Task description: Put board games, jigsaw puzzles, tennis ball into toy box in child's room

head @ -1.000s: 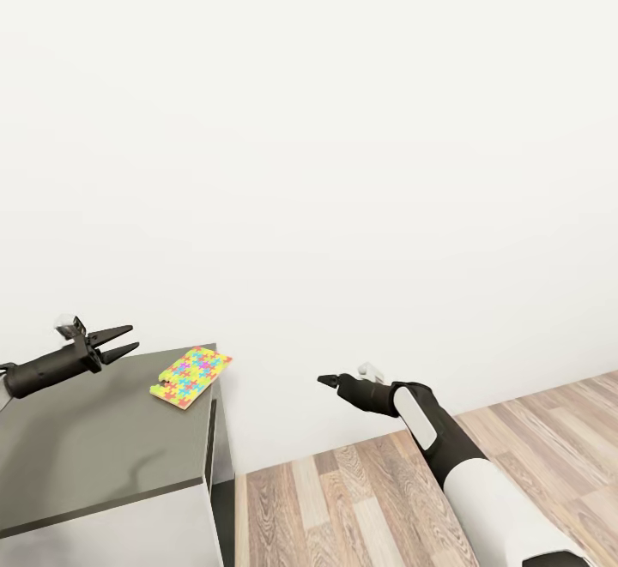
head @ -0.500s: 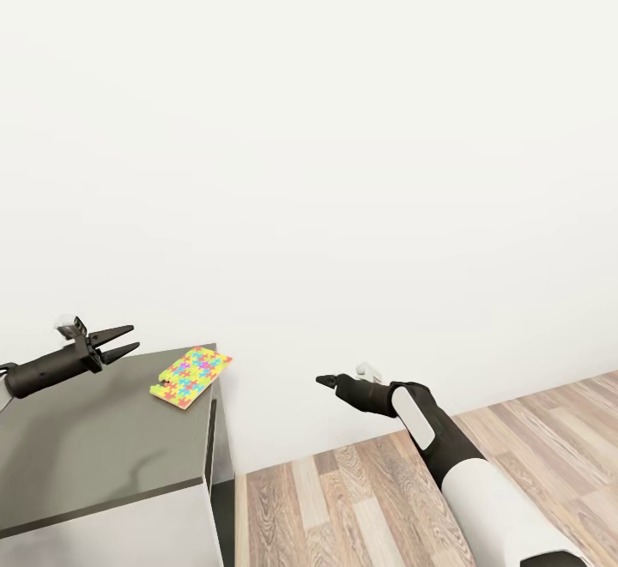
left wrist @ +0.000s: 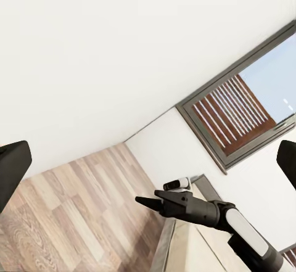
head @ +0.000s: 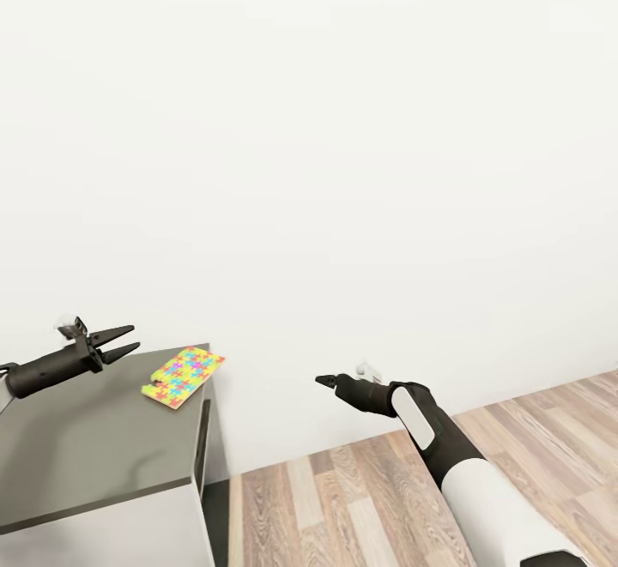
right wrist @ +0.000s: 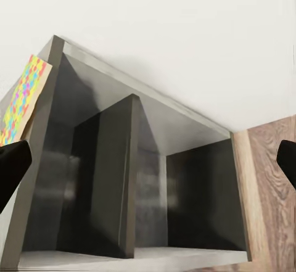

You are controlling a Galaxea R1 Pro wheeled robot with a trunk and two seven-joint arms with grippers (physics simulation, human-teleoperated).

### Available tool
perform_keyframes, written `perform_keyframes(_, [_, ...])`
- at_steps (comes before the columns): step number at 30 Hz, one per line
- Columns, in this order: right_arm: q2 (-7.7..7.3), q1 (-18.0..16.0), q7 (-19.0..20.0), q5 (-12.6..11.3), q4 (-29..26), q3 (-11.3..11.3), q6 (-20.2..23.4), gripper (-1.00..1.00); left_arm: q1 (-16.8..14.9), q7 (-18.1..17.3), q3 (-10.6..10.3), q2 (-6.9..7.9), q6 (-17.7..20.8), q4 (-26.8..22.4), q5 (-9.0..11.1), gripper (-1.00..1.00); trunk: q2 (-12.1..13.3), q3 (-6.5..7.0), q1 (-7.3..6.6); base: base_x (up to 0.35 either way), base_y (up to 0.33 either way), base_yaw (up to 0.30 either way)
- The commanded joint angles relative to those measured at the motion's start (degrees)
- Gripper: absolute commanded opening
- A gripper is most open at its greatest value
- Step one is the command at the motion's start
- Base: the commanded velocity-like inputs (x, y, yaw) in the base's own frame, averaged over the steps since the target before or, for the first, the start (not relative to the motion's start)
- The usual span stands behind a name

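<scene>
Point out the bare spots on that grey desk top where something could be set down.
The desk top is bare from beneath the left gripper to its near edge. The only occupied patch is the far right corner, where the jigsaw puzzle lies near the edge.

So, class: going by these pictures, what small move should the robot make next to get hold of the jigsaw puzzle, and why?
Probably ease the left gripper toward the jigsaw puzzle and lower it. The puzzle lies flat by the far corner of the grey desk top. That gripper hovers open just beside it, holding nothing. The right gripper hangs farther off, over the wood floor.
</scene>
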Motion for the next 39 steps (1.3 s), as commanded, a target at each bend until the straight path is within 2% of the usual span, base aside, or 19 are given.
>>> perform_keyframes(1, [-0.02, -0.03, 0.15, 0.04, -0.02, -0.02, 0.17, 1.00, -0.05, -0.21, 0.09, -0.01, 0.60, 0.00, -0.08, 1.00, -0.03, -0.06, -0.01, 0.000, -0.238, 0.000])
perform_keyframes(7, [-0.06, -0.03, 0.26, -0.02, -0.02, -0.12, 0.26, 1.00, -0.05, -0.20, 0.09, -0.05, 0.59, 0.00, -0.08, 1.00, -0.03, -0.06, -0.01, 0.000, -0.218, 0.000])
perform_keyframes(15, [0.07, -0.03, 0.28, -0.04, -0.02, -0.09, 0.31, 1.00, -0.05, -0.20, 0.09, -0.06, 0.59, 0.00, -0.08, 1.00, -0.03, -0.06, -0.01, 0.000, -0.043, 0.000])
perform_keyframes(39, [0.09, -0.03, 0.26, 0.03, -0.02, 0.01, 0.04, 1.00, -0.05, -0.21, 0.09, 0.00, 0.59, 0.00, -0.08, 1.00, -0.03, -0.39, -0.01, 0.000, 0.057, 0.000])
